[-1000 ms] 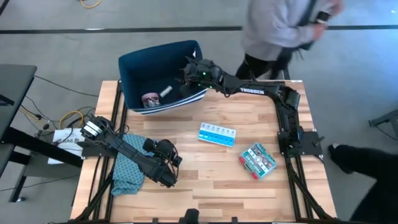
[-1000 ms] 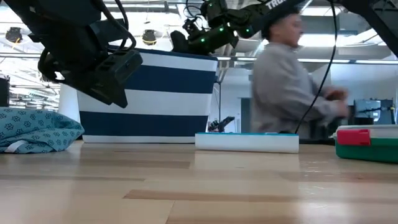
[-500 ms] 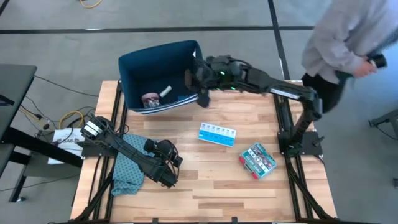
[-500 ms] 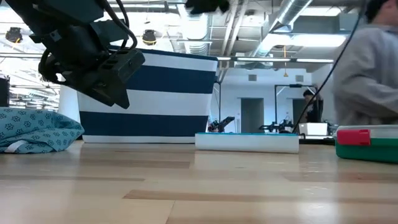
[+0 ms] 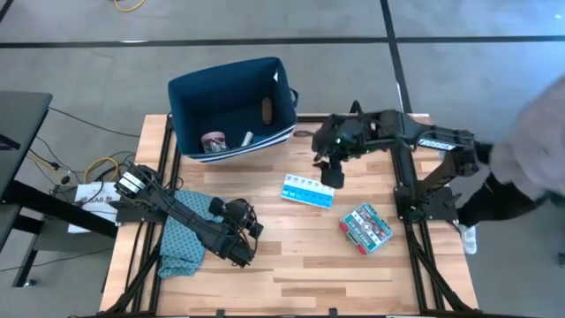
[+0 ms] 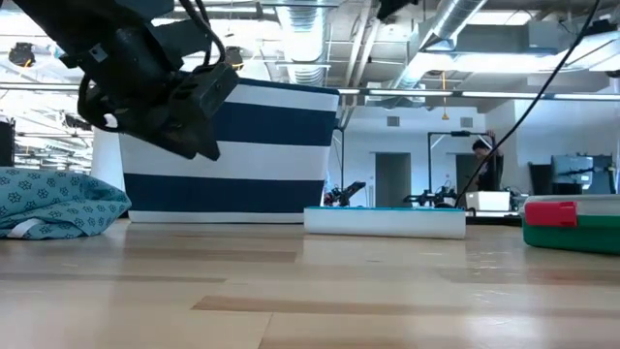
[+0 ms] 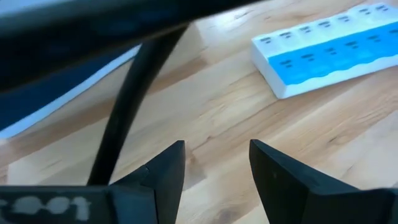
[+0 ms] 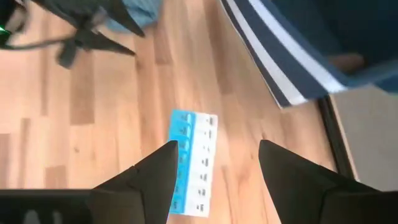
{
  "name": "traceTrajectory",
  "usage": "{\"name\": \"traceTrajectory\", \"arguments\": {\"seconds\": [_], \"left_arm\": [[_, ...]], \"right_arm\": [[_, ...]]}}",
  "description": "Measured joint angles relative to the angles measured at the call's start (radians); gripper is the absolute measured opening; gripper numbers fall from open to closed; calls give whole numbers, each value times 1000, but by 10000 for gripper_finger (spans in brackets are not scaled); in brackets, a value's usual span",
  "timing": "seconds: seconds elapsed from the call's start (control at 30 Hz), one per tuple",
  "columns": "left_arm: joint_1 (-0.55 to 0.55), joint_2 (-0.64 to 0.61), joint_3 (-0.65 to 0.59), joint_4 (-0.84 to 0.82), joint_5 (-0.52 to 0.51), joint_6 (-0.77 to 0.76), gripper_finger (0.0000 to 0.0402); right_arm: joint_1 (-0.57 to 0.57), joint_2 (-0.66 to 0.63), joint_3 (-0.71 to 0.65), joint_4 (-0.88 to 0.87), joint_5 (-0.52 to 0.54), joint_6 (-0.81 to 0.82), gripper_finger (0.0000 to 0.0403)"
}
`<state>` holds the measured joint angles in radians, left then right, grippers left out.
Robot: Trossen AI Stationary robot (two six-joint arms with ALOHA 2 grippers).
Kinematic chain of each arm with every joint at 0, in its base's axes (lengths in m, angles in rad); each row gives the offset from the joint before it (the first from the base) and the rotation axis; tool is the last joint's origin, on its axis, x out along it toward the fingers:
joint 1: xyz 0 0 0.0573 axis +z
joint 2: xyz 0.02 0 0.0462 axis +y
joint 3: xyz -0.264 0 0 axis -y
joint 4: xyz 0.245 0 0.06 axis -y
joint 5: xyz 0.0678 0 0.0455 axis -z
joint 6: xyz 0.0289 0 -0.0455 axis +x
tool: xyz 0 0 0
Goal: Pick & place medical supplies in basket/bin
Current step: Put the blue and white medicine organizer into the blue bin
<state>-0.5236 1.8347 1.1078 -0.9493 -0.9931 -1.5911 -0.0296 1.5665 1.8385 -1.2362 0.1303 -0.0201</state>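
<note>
The light blue weekly pill organiser [image 5: 308,191] lies flat on the wooden table [image 5: 291,265], near its middle and clear of everything else. Just beyond it, toward the bin, the right gripper [image 5: 329,170] hangs in the air with its fingers spread wide and nothing between them; its wrist view looks down on the organiser through the gap. The navy fabric bin [image 5: 231,79] stands farther off at the table's far edge, holding a pink round roll [image 5: 213,140], a white stick [image 5: 248,138] and a brown block [image 5: 267,109]. The teal-red-white flat box [image 5: 365,226] lies to the organiser's near right. On its other side the left gripper [image 5: 244,237] waits, jaws partly open and empty, beside the teal patterned cloth [image 5: 183,238]. A person [image 5: 530,155] stands off the table's right edge
</note>
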Motion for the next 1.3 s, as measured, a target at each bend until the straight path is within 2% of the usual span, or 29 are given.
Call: {"name": "traceTrajectory", "arguments": {"seconds": [0.1, 0.2, 0.37, 0.43, 0.63, 0.87, 1.13, 1.3], "left_arm": [[0, 0, 0, -22, -3, 2, 149], [-1, 0, 0, -55, -12, -8, 109], [-21, 0, 6, -78, -93, -15, 23], [-24, -1, 14, -93, -107, -12, 7], [-11, -2, 23, -106, -109, -21, 2], [25, -2, 23, -98, -112, -21, 2], [72, -3, 23, -88, -111, 1, 0], [100, -3, 23, -71, -111, 27, 0]], "right_arm": [[32, -7, -90, 14, 4, 20, 208], [56, -27, -221, 86, 6, 21, 187], [40, -71, -485, 310, 3, 16, 123], [16, -87, -565, 402, 2, 22, 93], [-97, -89, -750, 584, 3, 69, 9], [-140, -44, -928, 876, -64, 128, 2], [-138, 57, -941, 952, -37, 135, 1], [-148, 137, -943, 1027, 66, 134, 0]]}}
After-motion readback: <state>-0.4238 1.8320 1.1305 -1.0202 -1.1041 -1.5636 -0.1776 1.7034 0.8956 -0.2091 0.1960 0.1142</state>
